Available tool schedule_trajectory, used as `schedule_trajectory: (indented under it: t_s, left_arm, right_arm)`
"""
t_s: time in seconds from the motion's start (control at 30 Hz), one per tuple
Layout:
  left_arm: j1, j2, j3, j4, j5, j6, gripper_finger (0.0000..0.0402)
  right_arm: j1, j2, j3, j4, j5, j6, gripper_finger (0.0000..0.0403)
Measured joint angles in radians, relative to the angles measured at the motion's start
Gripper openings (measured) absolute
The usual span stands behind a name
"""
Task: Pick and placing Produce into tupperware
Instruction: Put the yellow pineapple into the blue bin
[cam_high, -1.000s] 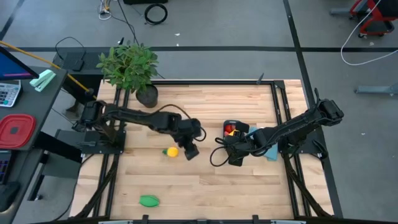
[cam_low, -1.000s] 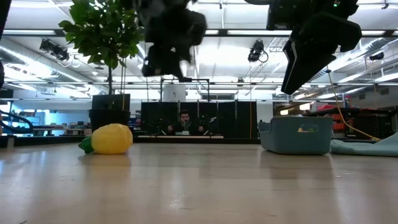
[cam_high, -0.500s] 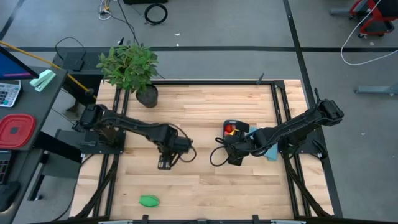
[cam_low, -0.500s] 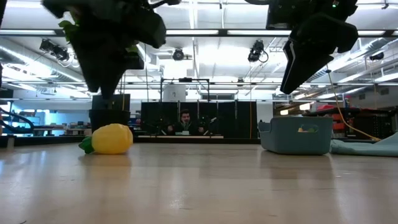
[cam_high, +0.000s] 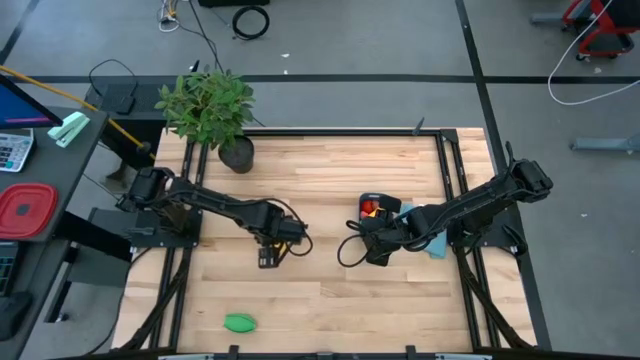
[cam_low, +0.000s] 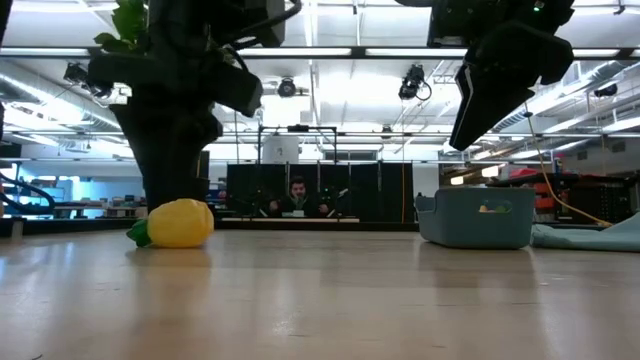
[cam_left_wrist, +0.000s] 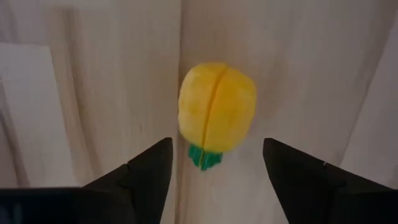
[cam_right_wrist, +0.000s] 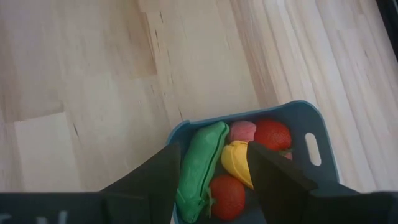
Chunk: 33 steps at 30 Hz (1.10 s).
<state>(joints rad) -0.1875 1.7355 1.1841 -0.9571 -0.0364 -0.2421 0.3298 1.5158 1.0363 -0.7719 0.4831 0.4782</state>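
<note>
A green piece (cam_high: 239, 322) is seen near the table's front edge. The left gripper (cam_left_wrist: 214, 163) is spread wide over the yellow piece (cam_left_wrist: 216, 114), not touching. The right gripper (cam_right_wrist: 211, 168) is held parted, empty, above the filled tupperware (cam_right_wrist: 326, 140).

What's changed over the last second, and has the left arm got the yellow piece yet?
Not yet. The left gripper swung back from beside the yellow piece to right over it, came down and opened wide; its fingers now straddle the piece without touching it. The yellow piece, the green piece near the front edge, the tub with its produce and the right gripper above it stayed put.
</note>
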Motion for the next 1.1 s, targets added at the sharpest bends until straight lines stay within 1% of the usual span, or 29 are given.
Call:
schedule_trajectory:
  t_s: [0.13,0.27,0.43,0.53,0.67,1.1]
  left_arm:
    - [-0.001,0.000,-0.001,0.053,0.003,0.016,0.0260]
    - [0.017,0.000,-0.001,0.056,0.003,0.069,0.0257]
    - [0.042,0.000,-0.001,0.059,0.003,0.078,0.0259]
    - [0.051,0.023,0.000,0.070,0.007,0.082,0.0257]
    - [0.051,0.062,-0.001,0.070,0.037,0.082,0.0257]
    - [0.044,0.157,-0.001,0.087,0.041,0.101,0.0252]
  right_arm:
    - [0.000,0.000,0.000,0.003,0.000,-0.008,0.0195]
    - [0.000,0.000,0.000,0.003,0.000,-0.008,0.0195]
    - [0.000,0.000,0.000,0.003,0.000,-0.008,0.0195]
    - [0.000,0.000,0.000,0.003,-0.001,-0.008,0.0195]
    - [0.000,0.000,0.000,0.003,-0.001,-0.009,0.0195]
    - [0.000,0.000,0.000,0.003,0.009,-0.027,0.0195]
